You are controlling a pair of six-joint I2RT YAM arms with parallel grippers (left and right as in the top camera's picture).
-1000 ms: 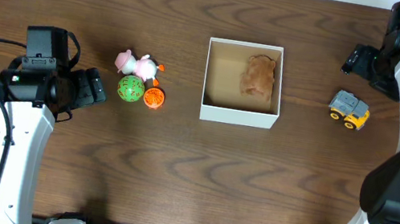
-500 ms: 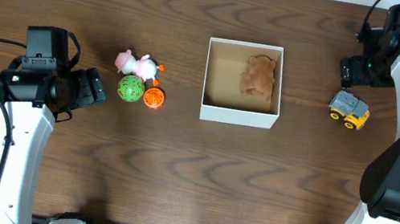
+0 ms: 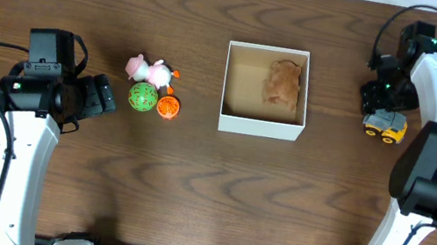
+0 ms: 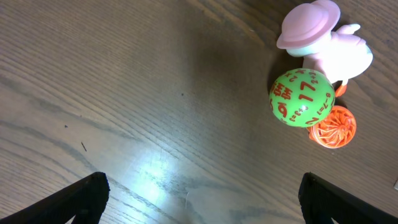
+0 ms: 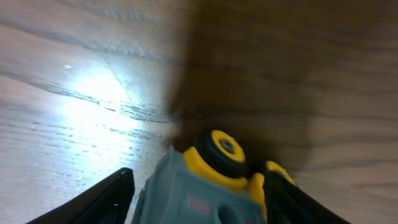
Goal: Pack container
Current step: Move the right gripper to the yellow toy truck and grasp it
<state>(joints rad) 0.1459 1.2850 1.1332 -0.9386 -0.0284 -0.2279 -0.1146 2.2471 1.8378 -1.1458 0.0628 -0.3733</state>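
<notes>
The right gripper [image 5: 198,179] is spread, one finger on each side of the truck [image 5: 217,152]. The left gripper [image 4: 204,182] is spread too, over bare table [image 4: 124,93]. Beyond it lie a green ball [image 4: 301,98], an orange ball [image 4: 333,126] and a pink toy [image 4: 323,37]. The container [image 3: 259,128] sits mid-table, between those toys and the truck, with a brown toy [image 3: 282,84] inside.

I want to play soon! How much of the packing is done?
One brown toy lies in the container. The right gripper is open around the yellow truck, not gripping yet. Left to pack: the truck, pink figure, green ball and orange ball.
</notes>
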